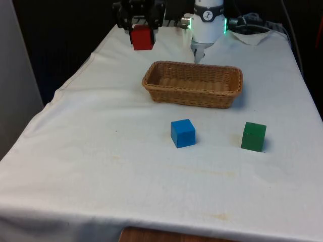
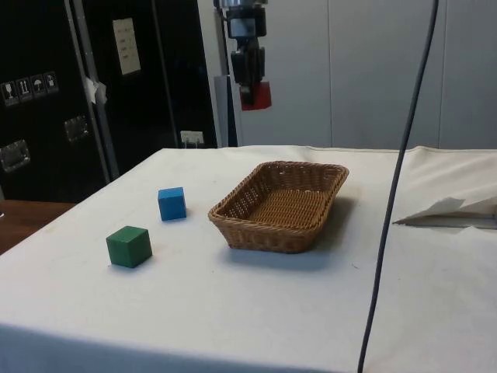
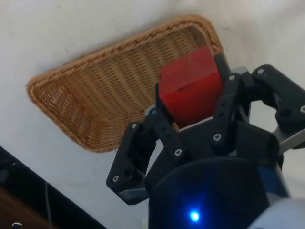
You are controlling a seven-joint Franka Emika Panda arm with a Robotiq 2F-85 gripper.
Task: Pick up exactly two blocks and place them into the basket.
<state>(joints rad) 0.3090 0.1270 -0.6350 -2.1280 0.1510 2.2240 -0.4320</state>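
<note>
Bright even light, soft shadow by basket (image 2: 281, 203), mild glare on cloth (image 1: 101, 151), dark bkgd.

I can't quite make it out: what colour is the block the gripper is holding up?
Red. The block in the gripper shows best in the wrist view.

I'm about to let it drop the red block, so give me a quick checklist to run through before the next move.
1. Hand shut on the red block: ok.
2. Block lifted well off the cloth, side view: ok.
3. Basket empty and upright, ready to receive: ok.
4. Hand directly above the basket: not ok; it is level with the basket, toward the front view's left.
5. Blue block and green block apart on the cloth, either free for the second pick: ok.
6. Grip firm enough for the carry: cannot tell.
</note>
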